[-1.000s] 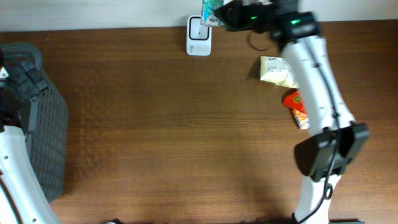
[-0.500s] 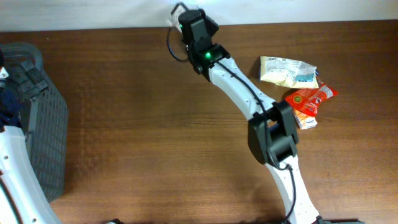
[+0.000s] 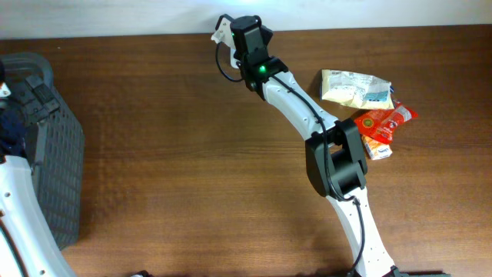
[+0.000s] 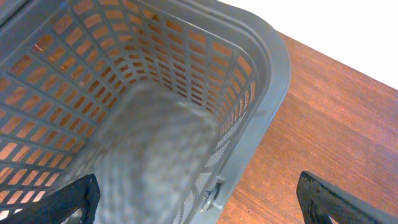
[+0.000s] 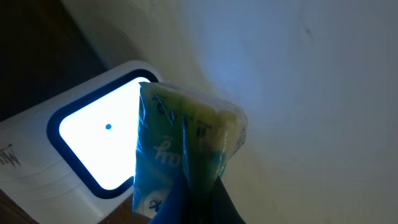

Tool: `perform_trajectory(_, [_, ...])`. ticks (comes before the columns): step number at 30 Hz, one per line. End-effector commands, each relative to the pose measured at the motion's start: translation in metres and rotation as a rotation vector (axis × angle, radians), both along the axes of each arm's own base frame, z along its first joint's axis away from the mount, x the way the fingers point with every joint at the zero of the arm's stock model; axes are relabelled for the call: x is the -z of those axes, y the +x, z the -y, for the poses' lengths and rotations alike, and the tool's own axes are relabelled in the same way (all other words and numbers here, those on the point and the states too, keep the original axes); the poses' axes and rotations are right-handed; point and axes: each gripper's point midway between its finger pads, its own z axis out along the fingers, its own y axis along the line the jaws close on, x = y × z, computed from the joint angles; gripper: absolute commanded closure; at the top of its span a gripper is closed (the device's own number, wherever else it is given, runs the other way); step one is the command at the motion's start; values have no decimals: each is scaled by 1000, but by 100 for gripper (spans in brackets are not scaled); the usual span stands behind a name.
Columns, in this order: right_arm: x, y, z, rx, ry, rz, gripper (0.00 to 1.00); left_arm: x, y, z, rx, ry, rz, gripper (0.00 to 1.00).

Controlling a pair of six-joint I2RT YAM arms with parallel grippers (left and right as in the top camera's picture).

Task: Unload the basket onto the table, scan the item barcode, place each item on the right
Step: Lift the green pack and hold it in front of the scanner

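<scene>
- Brown wood table (image 3: 192, 169) is the biggest thing, and both arms work at it.
- Grey basket (image 4: 267, 50) sits at the left side. The left gripper (image 4: 202, 208) hangs over it with its fingers spread wide, holding nothing.
- White scanner (image 5: 93, 149) stands at the far edge of the table, and its window glows bright.
- Cream bag (image 3: 357, 87) and red packet (image 3: 382, 123) lie close together on the right.
- Green and blue packet (image 5: 180, 149) is the smallest thing. The right gripper (image 3: 234, 27) pinches it tight, just in front of the glowing window.
- I think this is the scanning step. I can't see the barcode, so next the arm may need to turn the packet until the stripes face the light.
</scene>
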Motion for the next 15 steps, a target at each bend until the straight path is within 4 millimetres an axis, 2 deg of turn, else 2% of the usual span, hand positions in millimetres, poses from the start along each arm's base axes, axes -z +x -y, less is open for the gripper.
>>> perform_trajectory(1, [20, 2, -7, -37, 9, -28, 96, 0, 0, -2, -13, -3, 2, 1])
perform_trajectory(5, [39, 3, -1, -46, -102, -49, 96, 0, 0, -2, -13, -3, 2, 1])
perform_trajectory(7, [42, 3, 0, -52, -145, -53, 96, 1, 0, -2, -13, -3, 2, 1])
perform_trajectory(15, [30, 8, 4, -12, -141, 1, 96, 0, 0, -2, -13, -3, 2, 1])
